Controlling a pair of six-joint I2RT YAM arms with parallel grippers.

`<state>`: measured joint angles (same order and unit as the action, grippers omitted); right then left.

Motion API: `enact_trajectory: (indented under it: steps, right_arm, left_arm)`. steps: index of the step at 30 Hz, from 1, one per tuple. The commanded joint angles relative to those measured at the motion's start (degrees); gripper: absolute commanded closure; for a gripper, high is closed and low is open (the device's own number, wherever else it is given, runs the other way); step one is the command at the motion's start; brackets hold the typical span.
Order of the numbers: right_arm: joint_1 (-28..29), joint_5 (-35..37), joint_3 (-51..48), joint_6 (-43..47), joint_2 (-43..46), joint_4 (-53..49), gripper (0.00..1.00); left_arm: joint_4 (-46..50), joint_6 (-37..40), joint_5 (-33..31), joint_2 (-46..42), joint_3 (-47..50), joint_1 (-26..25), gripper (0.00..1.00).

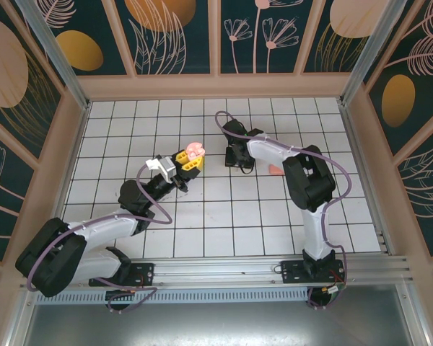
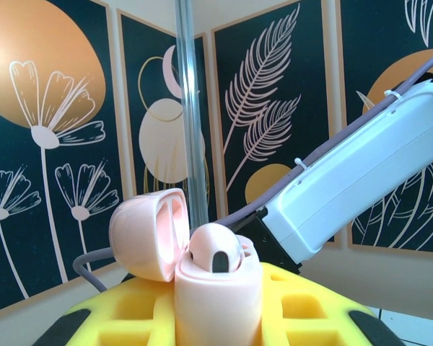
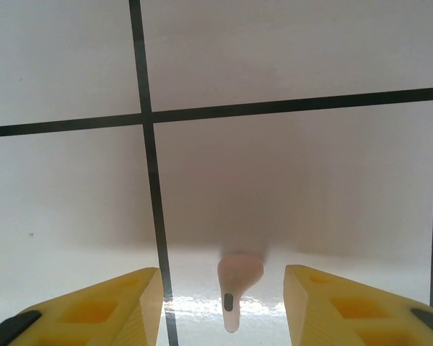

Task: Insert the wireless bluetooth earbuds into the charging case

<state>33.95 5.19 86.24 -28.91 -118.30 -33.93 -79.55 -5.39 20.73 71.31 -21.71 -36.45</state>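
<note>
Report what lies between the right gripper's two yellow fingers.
A pale pink earbud lies on the white tile between the fingers, touching neither, seen in the right wrist view.

1. Base of the pink case [image 2: 216,303] runs off the bottom edge, out of sight.
2. Both yellow fingers of the right gripper [image 3: 222,277] are cut off at the bottom.
3. There's a pink speck [image 1: 274,170] beside the right arm, too small to name.

Pale pink case [image 2: 218,299]; pale pink earbud [image 3: 239,272]; white tiles [image 3: 289,50] with black lines.
</note>
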Motion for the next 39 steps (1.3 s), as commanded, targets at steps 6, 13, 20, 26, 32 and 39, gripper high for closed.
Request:
enact_trajectory:
  steps: [6, 13, 20, 26, 32, 39]
  right_arm:
    - [0.7, 1.8, 3.1, -0.4, -2.1, -2.2, 0.52]
    - [0.8, 2.2, 3.3, -0.3, -2.8, -2.5, 0.52]
    - [0.8, 2.5, 2.5, -0.3, -2.6, -2.1, 0.52]
    - [0.8, 2.6, 1.6, -0.3, -2.6, -1.7, 0.53]
    - [0.8, 3.1, 0.9, -0.6, -2.4, -1.8, 0.53]
    - [0.8, 3.9, -0.8, -1.3, -1.2, -1.6, 0.54]
  left_arm:
    - [-3.0, 0.3, 1.3, 0.4, -1.0, -0.4, 1.0]
    - [-2.8, 0.3, 1.4, 0.6, -1.2, -0.4, 1.0]
    - [-2.6, 0.2, 1.8, 1.1, -1.8, -0.4, 1.0]
    - [-2.6, -0.1, 1.9, 1.6, -2.2, -0.4, 1.0]
    - [-2.9, -0.4, 2.1, 2.0, -2.6, -0.4, 1.0]
    - [-3.1, -0.7, 2.3, 2.3, -2.6, -0.4, 1.0]
